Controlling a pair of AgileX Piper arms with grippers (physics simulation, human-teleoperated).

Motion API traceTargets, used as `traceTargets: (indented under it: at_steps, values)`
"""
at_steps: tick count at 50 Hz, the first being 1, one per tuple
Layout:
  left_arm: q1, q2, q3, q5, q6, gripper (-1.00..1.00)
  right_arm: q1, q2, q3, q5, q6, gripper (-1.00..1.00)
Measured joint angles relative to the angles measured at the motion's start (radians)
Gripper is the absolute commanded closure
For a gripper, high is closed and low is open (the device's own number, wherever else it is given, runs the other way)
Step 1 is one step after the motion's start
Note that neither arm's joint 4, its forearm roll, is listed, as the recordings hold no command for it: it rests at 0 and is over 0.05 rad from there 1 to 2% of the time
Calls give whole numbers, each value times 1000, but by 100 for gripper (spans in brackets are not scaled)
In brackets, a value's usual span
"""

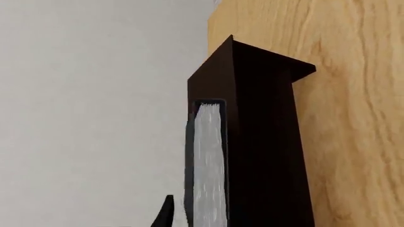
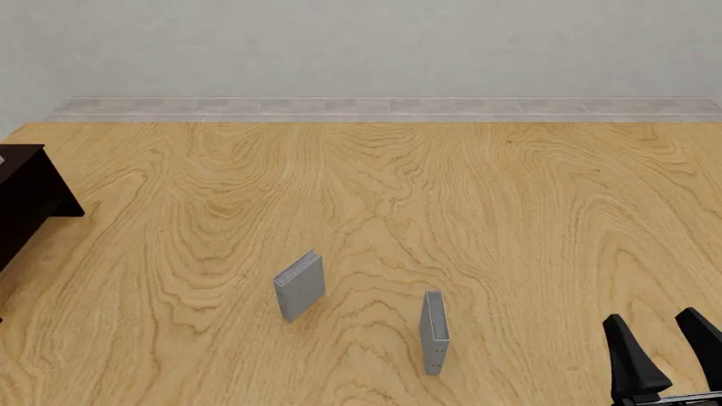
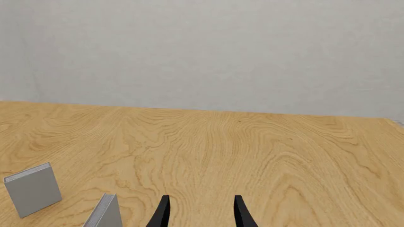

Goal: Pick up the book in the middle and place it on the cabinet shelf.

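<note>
1. The right tool (image 2: 668, 348) sits low at the near right of the counter (image 2: 451, 211), its two dark fingers apart with nothing between them.
2. Ahead of it and to its left stand two small grey books: the nearer grey book (image 2: 434, 332) edge-on, the farther grey book (image 2: 299, 285) angled and well apart from it.
3. Of the left tool, only one dark fingertip (image 1: 165, 213) shows in the left wrist view; whether it is apart or clamped cannot be told.
4. Just beside that fingertip lies the book (image 1: 208, 165), white page edges facing the camera, on top of the dark cabinet shelf (image 1: 265, 142).
5. In the front view, the cabinet shelf sits at the far left edge.
</note>
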Motion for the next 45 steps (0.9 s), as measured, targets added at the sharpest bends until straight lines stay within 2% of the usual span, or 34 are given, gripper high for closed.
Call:
traceTargets:
  at_steps: [26, 45]
  values:
    - [-8, -10, 2, 10, 48, -100, 0, 0, 0, 0, 0, -100]
    - [-26, -41, 21, 44, 18, -100, 0, 0, 0, 0, 0, -100]
